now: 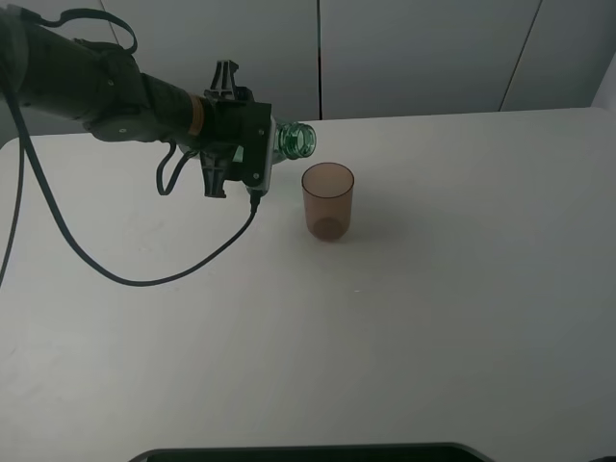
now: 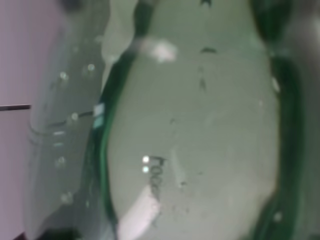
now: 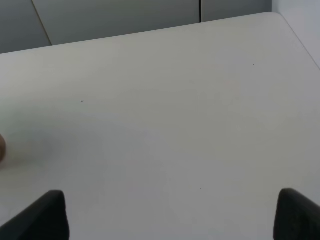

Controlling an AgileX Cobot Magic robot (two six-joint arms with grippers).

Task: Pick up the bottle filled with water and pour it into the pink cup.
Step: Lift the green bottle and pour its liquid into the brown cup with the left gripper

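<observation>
My left gripper point(image 1: 258, 146) is shut on the green-tinted bottle point(image 1: 292, 141) and holds it above the table, tipped almost flat. The bottle's open, capless mouth points right, just above and left of the rim of the pink cup point(image 1: 328, 200). The cup stands upright on the white table point(image 1: 433, 318). I cannot see water falling. In the left wrist view the bottle's wet green body point(image 2: 190, 130) fills the frame and hides the fingers. My right gripper point(image 3: 170, 220) is open and empty over bare table; only its dark fingertips point(image 3: 45, 215) show.
A black cable point(image 1: 115, 274) hangs from the left arm and loops over the table's left part. A dark edge point(image 1: 308, 452) runs along the front. A small brownish shape point(image 3: 1, 147) shows at the side of the right wrist view.
</observation>
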